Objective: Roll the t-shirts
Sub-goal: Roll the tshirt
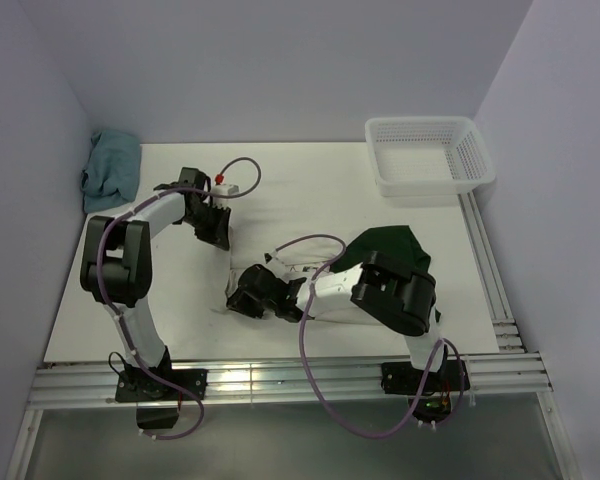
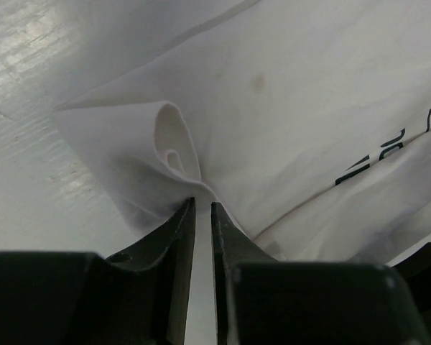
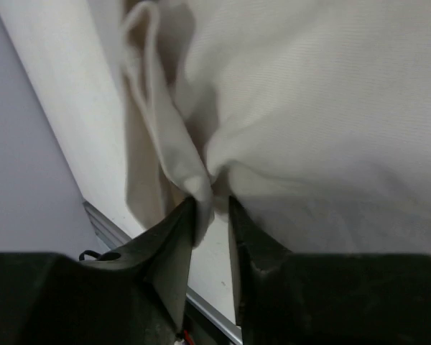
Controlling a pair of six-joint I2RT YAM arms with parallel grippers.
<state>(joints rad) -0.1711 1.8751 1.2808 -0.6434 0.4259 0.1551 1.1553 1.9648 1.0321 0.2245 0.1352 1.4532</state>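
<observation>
Setting: white counter (image 1: pixel 310 185) seen from above, pale lavender walls on three sides
T-shirt, overhead: t-shirt (image 1: pixel 392 243) lies on the counter at centre to centre-right of the frame, mostly hidden under both arms; a dark green part shows at its right end and cream-white cloth runs left from there
Left fingers: left fingers (image 2: pixel 174 241) sit at the shirt's upper-left end in the overhead frame (image 1: pixel 218 228); in the left wrist view they are drawn close, only a thin slit between them, and a looped fold of cream cloth rises right at their tips, so they read as clenched on the t-shirt's edge
Right fingers: right fingers (image 3: pixel 174 241) sit at the shirt's lower-left end in the overhead frame (image 1: pixel 250 296); in the right wrist view a narrow ridge of cloth runs down between the tips and lies against the left-hand one; I cannot tell whether they press it or merely flank it
Cloth, left wrist view: shirt fills the upper right of the frame, bare counter shows at upper left
Print: dark line print (image 2: pixel 388 152) at the right edge of the left wrist view
Mark: small brownish spot (image 2: pixel 258 83) on the cloth, upper centre
Basket: white mesh basket (image 1: pixel 435 186) at upper right of the overhead frame, well apart from the shirt
Teal cloth: teal cloth (image 1: pixel 112 168) crumpled at upper left, against the left wall
</observation>
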